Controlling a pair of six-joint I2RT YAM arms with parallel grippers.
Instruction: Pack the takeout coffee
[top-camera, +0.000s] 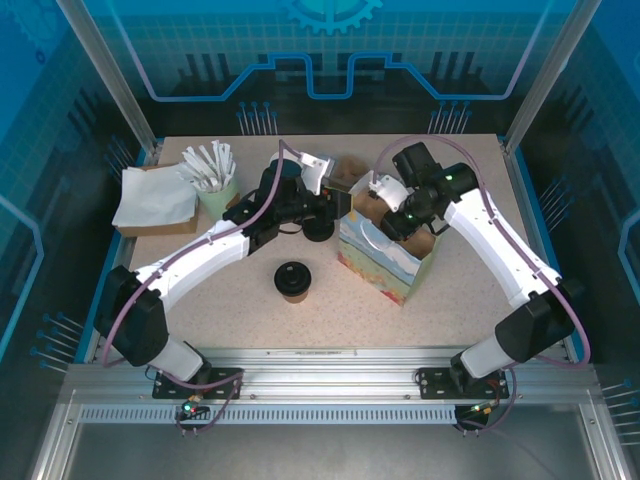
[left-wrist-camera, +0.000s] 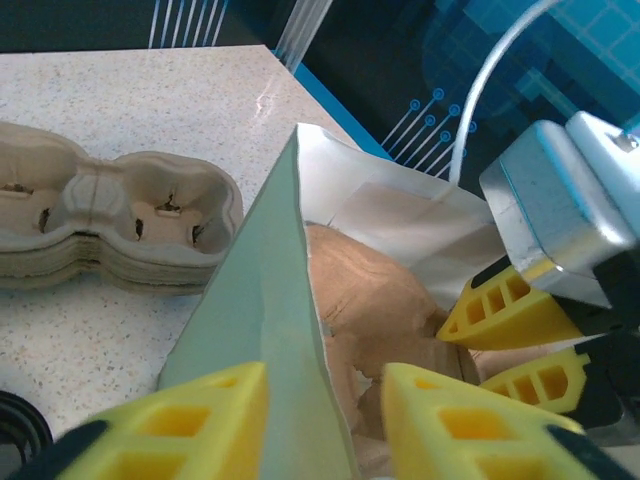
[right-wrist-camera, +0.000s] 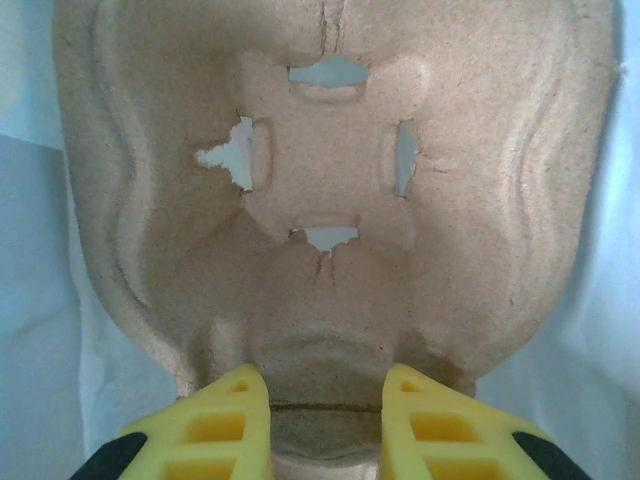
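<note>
The takeout coffee (top-camera: 292, 280), a brownish cup with a black lid, stands upright on the table in front of a paper bag (top-camera: 375, 265), clear of both grippers. My left gripper (top-camera: 338, 208) (left-wrist-camera: 325, 385) is open. Its fingers straddle the bag's thin left wall (left-wrist-camera: 260, 320) without pinching it. My right gripper (top-camera: 390, 222) (right-wrist-camera: 325, 385) reaches into the bag and is open at the end of a pulp cup carrier (right-wrist-camera: 330, 150) (left-wrist-camera: 370, 290) inside.
A stack of pulp carriers (top-camera: 350, 170) (left-wrist-camera: 100, 230) lies behind the bag. A dark round object (top-camera: 318, 230) sits by the bag's left side. A green cup of white sticks (top-camera: 215, 185) and napkins (top-camera: 155, 200) stand at the back left.
</note>
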